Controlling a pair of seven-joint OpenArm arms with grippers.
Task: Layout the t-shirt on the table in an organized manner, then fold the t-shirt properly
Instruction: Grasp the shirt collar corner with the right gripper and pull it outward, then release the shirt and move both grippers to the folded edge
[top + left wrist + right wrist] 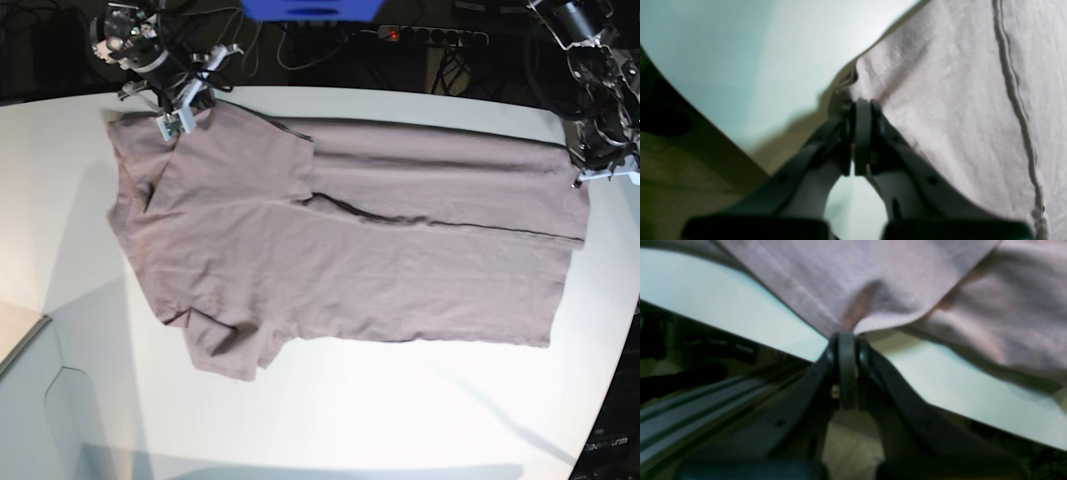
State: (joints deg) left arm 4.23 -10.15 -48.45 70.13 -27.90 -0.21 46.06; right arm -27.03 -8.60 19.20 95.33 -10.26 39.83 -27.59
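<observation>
The glossy white bench (330,420), backed by dark cables, carries the shirt (340,260) spread wide, while base and wrist views show the left tool (862,103) and right tool (846,336) each clamped on its edge.

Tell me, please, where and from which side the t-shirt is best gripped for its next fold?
Probably where it is pinched now: the far long edge of the t-shirt, at its two ends. The right gripper is shut on the sleeve-end corner, the left gripper on the hem-end corner. That edge already lies doubled over the body, so coming from the far side of the table lets both corners lift together.
</observation>
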